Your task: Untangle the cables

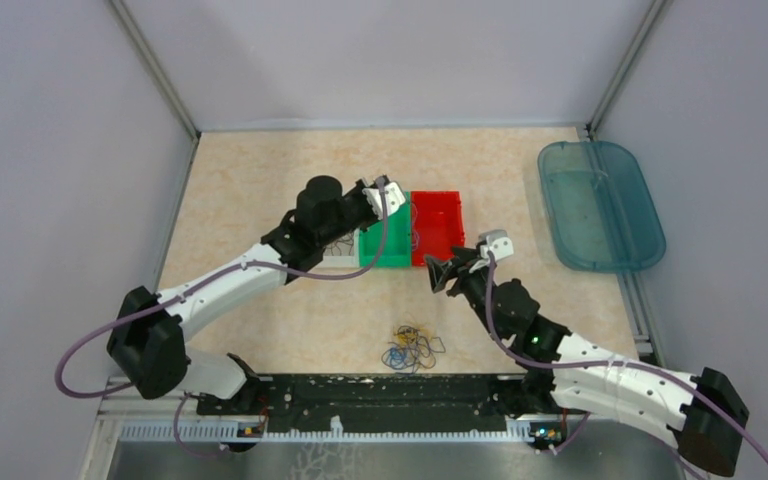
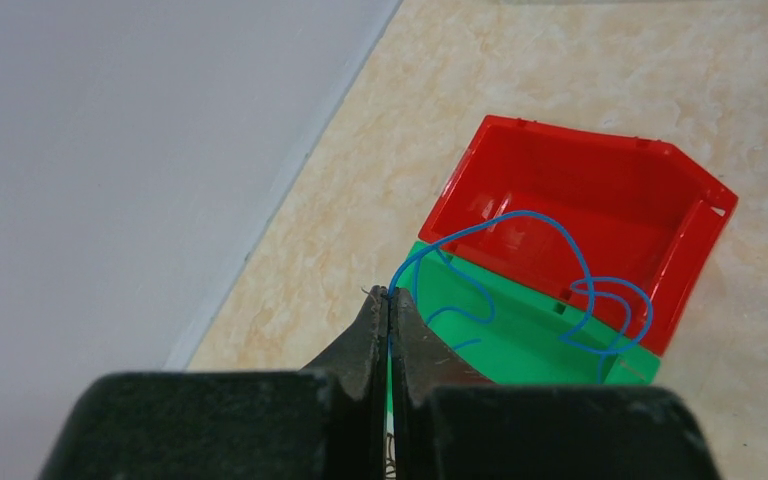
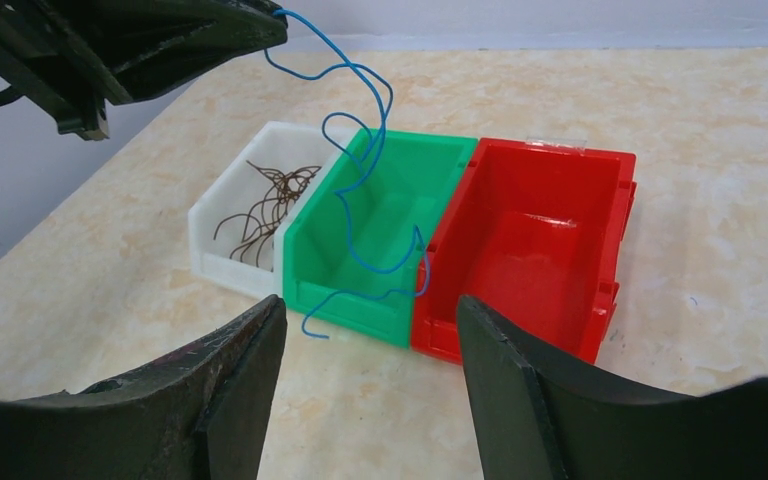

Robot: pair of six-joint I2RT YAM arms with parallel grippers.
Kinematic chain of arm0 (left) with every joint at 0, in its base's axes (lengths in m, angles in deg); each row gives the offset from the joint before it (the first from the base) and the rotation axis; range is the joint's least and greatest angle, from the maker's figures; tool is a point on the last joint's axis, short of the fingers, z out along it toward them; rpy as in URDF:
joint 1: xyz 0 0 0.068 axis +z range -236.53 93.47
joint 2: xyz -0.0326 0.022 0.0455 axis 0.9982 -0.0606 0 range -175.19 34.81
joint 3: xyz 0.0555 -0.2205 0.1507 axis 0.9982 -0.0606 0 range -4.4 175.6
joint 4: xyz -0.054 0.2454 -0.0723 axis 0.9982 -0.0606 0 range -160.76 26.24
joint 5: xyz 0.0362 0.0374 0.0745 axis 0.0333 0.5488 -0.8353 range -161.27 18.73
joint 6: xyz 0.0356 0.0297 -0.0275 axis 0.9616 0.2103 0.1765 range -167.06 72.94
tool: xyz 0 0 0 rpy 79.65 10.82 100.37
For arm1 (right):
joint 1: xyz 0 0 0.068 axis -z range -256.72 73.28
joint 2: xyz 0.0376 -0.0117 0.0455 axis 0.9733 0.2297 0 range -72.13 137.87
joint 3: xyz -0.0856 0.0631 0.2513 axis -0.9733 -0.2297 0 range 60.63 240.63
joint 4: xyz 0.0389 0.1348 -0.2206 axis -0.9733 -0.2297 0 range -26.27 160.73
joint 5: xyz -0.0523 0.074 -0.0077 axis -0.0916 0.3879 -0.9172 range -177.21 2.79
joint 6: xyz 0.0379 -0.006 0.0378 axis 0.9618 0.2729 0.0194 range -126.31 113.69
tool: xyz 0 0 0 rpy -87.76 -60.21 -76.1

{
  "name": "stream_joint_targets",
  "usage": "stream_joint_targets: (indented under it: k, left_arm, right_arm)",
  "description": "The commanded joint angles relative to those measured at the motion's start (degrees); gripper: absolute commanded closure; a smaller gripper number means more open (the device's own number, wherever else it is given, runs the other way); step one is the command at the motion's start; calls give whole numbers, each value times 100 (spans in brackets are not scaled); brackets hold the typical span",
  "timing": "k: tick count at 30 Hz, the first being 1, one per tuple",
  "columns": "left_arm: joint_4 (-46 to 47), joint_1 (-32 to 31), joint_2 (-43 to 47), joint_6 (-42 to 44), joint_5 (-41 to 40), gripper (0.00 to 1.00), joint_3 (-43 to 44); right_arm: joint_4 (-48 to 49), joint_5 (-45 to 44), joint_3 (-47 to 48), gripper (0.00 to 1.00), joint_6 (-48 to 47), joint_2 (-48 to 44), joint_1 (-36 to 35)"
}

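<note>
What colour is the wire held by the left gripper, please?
Blue wire; right wrist view shows it best.

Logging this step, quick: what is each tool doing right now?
Left tool: closed, pinching the blue cable partway along.
Right tool: open, holding nothing.

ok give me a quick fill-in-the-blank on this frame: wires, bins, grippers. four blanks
1. The wire pinched in the left gripper is ____ in colour.
2. The brown wires lie in the ____ bin.
3. The right gripper is ____ and holds nothing.
4. Next to the green bin, on the side away from the brown wires, stands the ____ bin.

Missing words: blue; white; open; red.
</note>
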Motion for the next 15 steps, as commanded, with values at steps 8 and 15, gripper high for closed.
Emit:
stream_joint_targets:
  k: [8, 15]
  left_arm:
    - [442, 664, -264, -151, 1, 100, 63]
    - [369, 670, -300, -36, 429, 100, -65]
  right_arm:
    - [-154, -1, 136, 37, 35, -341, 46]
    - [-61, 33, 117, 38, 74, -285, 48]
